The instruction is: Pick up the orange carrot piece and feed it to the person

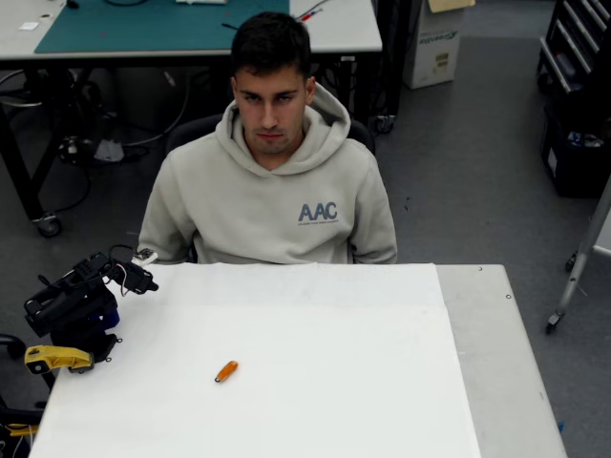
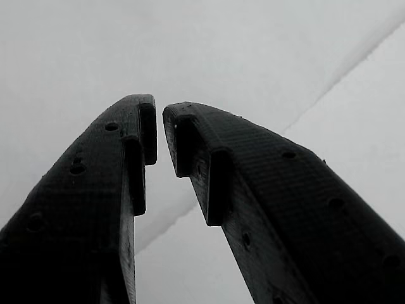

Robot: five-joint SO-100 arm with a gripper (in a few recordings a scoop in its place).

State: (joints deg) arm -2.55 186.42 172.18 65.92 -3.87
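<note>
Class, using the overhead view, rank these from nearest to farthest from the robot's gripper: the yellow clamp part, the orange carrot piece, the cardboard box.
From the gripper:
1. Yellow clamp part, below it at the table's left edge.
2. Orange carrot piece, lower right, on the white sheet.
3. Cardboard box, far upper right, on the floor.

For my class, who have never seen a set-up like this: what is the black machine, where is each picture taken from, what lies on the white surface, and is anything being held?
The black machine at the table's left edge is a small robot arm, folded up. Its grasping part is the tool, two black fingers whose tips nearly meet, with nothing between them.

One picture comes from a camera above, looking down. The other comes from a camera riding on the arm's wrist, so the fingers loom large.

On the white table lies a small orange carrot piece, well apart from the arm. A yellow clamp part sits at the arm's base. A person in a beige hoodie sits behind the table.
</note>
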